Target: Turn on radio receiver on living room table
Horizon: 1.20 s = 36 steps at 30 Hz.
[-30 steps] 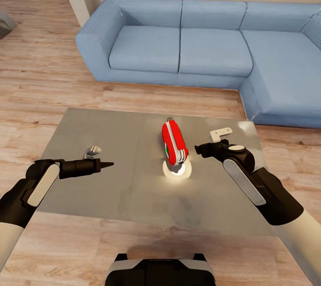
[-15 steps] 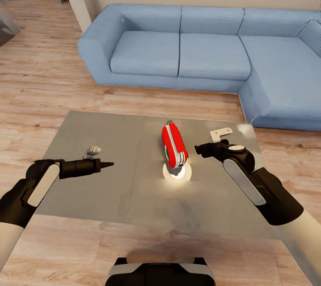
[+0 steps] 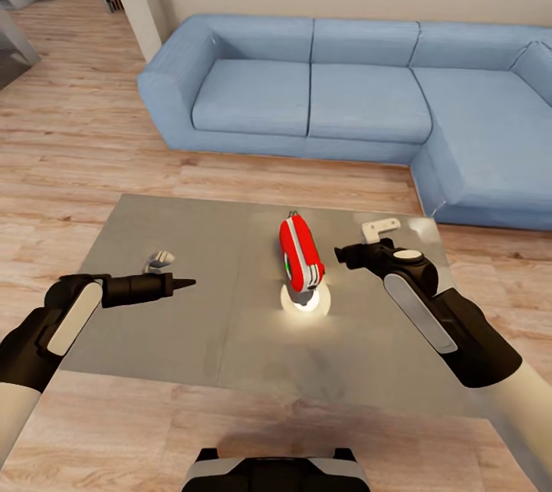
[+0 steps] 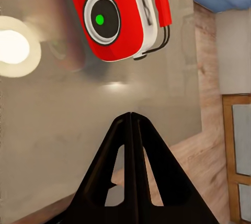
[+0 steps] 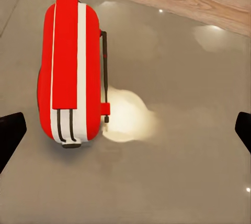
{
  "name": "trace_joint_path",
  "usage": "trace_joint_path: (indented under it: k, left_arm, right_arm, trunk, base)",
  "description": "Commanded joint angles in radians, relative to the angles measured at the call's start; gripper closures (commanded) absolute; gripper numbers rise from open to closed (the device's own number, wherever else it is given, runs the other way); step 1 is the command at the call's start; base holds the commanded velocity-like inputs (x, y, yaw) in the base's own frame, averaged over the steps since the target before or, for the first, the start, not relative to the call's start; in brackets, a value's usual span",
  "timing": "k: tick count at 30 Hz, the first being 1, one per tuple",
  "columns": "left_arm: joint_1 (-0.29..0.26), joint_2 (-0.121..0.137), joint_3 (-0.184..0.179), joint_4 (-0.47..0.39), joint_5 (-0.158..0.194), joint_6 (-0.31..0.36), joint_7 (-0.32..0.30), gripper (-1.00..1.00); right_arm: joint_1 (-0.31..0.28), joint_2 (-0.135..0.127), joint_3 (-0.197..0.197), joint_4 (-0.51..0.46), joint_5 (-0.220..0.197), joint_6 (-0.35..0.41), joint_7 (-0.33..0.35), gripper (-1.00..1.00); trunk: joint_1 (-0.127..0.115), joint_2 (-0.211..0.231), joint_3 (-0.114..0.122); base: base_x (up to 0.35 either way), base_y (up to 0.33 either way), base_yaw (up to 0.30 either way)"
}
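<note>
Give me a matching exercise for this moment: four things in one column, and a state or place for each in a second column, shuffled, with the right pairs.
Things:
1. radio receiver
2. left tool
3. right tool
4. sofa

States or places:
A. fingers spread wide apart, beside the radio
B. stands on the table, next to a bright lamp reflection
C. fingers pressed together, pointing at the radio's round dial
D. on the wood floor beyond the table

Pairs: 1-B, 2-C, 3-A, 4-D
</note>
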Motion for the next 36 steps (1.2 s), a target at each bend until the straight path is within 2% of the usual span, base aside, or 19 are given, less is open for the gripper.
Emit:
trace_joint_path:
  k: [1, 11, 13, 16, 18, 31, 36]
  left_arm:
    - [0.000, 0.000, 0.000, 0.000, 0.000, 0.000, 0.000, 1.00]
    - [0.000, -0.001, -0.001, 0.010, 0.000, -0.001, 0.002, 1.00]
    - [0.000, -0.001, -0.001, 0.015, 0.000, -0.001, 0.002, 1.00]
    - [0.000, -0.001, -0.002, 0.024, 0.000, -0.002, 0.002, 1.00]
    - [0.000, -0.001, -0.002, 0.026, 0.000, -0.002, 0.002, 1.00]
    - [0.000, -0.002, -0.005, 0.064, -0.009, -0.003, 0.002, 1.00]
    - [0.000, -0.008, -0.007, 0.085, -0.013, -0.010, 0.002, 1.00]
  right_arm:
    - [0.000, 0.000, 0.000, 0.000, -0.001, -0.002, 0.000, -1.00]
    - [0.006, -0.003, 0.000, 0.002, 0.000, -0.006, 0.000, -1.00]
    - [0.021, -0.036, 0.000, 0.004, -0.002, -0.015, 0.002, -1.00]
    - [0.028, -0.069, 0.000, 0.010, -0.006, -0.051, 0.003, -1.00]
    - [0.033, -0.077, 0.000, 0.013, -0.006, -0.065, 0.002, -1.00]
    - [0.052, -0.083, 0.000, 0.019, -0.006, -0.077, 0.001, -1.00]
    - [0.076, -0.083, 0.000, 0.019, -0.006, -0.077, 0.001, -1.00]
  trunk:
    - [0.000, 0.000, 0.002]
    - [0.000, 0.000, 0.017]
    - [0.000, 0.000, 0.020]
    - [0.000, 0.000, 0.025]
    - [0.000, 0.000, 0.028]
    - [0.000, 0.000, 0.049]
    - [0.000, 0.000, 0.057]
  base:
    - [0.000, 0.000, 0.066]
    - [0.000, 0.000, 0.067]
    - [0.000, 0.000, 0.067]
    - [0.000, 0.000, 0.035]
    - [0.000, 0.000, 0.009]
    - [0.000, 0.000, 0.001]
    - [0.000, 0.000, 0.000]
